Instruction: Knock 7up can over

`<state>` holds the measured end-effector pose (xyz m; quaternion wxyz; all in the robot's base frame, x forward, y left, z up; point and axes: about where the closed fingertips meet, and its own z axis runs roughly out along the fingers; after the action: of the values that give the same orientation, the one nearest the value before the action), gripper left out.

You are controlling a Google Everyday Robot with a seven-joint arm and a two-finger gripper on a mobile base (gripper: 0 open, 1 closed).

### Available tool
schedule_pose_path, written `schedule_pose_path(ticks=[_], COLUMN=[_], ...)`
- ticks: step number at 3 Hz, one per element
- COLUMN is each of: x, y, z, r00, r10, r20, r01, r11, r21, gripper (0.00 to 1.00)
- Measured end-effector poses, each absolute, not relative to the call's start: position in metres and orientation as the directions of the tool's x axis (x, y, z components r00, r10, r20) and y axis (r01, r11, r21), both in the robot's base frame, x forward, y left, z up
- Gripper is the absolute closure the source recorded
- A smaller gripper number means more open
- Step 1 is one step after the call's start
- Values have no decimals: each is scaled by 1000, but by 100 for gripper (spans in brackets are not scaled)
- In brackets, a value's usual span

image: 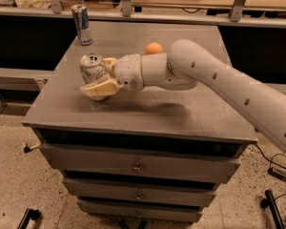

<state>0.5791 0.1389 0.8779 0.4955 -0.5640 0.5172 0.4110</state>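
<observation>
The 7up can (91, 69) stands upright on the left part of the grey cabinet top (181, 109), its silver top with pull tab showing. My gripper (97, 75) reaches in from the right at the end of the white arm (219, 80). It is closing and its cream fingers straddle the can. The near finger (101, 88) lies low against the can's front base. The far finger (109, 61) sits behind the can's right side.
A taller slim silver-blue can (82, 25) stands at the back left corner. An orange ball (153, 48) lies behind the wrist. The cabinet has drawers (138, 166) below. A dark shelf and rail (133, 11) run behind it.
</observation>
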Motion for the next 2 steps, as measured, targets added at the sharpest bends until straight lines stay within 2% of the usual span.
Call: schedule_pose_path(ticks=[1,2], x=[571,559], y=[121,65], z=[894,918], r00=[109,41], r10=[-309,-554], r20=[-945,-832], r01=[-979,-941], r11=[132,259], r21=[-156,-219], gripper=[100,100])
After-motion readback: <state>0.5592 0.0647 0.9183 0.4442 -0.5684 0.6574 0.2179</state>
